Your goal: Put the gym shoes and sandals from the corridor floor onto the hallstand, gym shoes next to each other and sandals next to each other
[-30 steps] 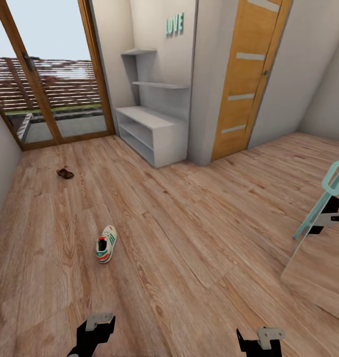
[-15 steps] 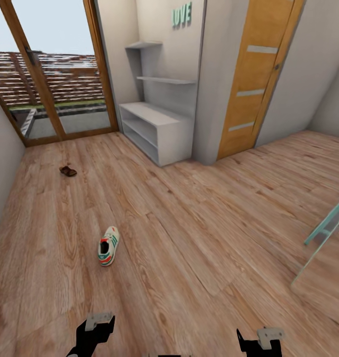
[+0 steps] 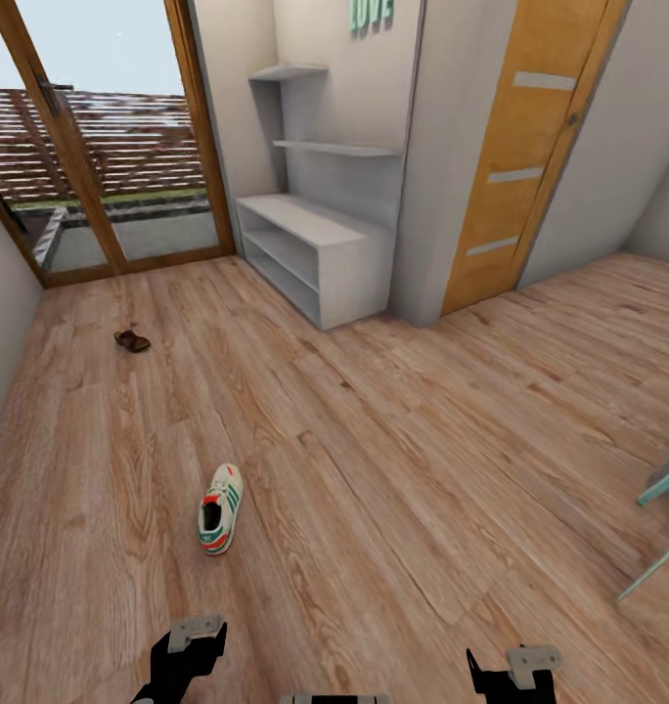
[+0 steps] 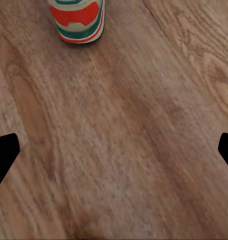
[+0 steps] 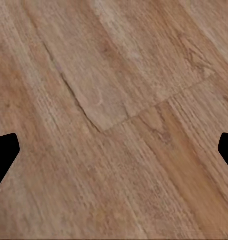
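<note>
Wood-grain corridor floor (image 3: 393, 440) spreads before us, and we see one gym shoe (image 3: 219, 508) lying near our left side, just ahead of the left gripper (image 4: 114, 150), whose fingers stand wide apart over bare planks. A sandal (image 3: 131, 340) lies far left, near the glass door (image 3: 100, 147). Our hallstand (image 3: 310, 244) stands far, against the wall. Our right gripper (image 5: 114, 150) is likewise spread wide, holding nothing.
</note>
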`<state>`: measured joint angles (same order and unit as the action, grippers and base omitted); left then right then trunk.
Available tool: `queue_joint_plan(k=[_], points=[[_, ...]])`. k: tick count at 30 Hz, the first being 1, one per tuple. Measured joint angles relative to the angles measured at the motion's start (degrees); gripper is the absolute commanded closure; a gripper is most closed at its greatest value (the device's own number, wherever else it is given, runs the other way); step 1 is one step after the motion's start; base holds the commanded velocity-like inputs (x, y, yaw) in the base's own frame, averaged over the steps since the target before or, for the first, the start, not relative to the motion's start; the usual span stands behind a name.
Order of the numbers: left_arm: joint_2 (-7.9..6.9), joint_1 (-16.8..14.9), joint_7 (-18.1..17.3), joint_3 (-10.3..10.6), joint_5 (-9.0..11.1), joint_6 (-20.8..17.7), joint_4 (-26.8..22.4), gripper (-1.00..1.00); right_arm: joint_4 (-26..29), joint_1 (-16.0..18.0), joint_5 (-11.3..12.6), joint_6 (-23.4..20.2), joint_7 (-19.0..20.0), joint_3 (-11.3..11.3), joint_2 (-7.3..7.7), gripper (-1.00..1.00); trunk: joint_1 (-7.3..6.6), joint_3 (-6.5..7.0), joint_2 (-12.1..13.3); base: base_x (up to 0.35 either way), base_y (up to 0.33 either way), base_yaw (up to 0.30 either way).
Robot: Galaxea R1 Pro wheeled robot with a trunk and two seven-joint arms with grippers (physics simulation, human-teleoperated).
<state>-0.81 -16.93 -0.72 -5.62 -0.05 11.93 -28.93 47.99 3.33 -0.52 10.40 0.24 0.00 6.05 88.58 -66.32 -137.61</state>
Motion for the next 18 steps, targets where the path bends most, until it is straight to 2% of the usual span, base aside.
queue_joint_plan(k=[11, 16, 18], points=[[0.02, 0.0, 0.0, 0.0, 0.1, 0.0, 0.0, -1.0, 0.8, 0.0, 0.0, 0.0, -0.2, -0.1, 0.05, -1.0, 0.0, -0.31, 0.0, 0.237, 0.237, 0.0], [-0.02, 0.0, 0.0, 0.0, 0.0, 0.0, 0.0, -1.0, 6.8, 0.6, -0.1, -0.8, -0.3, -0.1, 0.09, -1.0, 0.01, -0.31, 0.0, 0.201, 0.221, 0.0], [0.02, 0.0, 0.0, 0.0, -0.2, 0.0, 0.1, -1.0, 9.8, 1.4, -0.1, -2.7, -0.3, -0.2, 0.09, -1.0, 0.01, -0.31, 0.0, 0.104, 0.11, 0.0]])
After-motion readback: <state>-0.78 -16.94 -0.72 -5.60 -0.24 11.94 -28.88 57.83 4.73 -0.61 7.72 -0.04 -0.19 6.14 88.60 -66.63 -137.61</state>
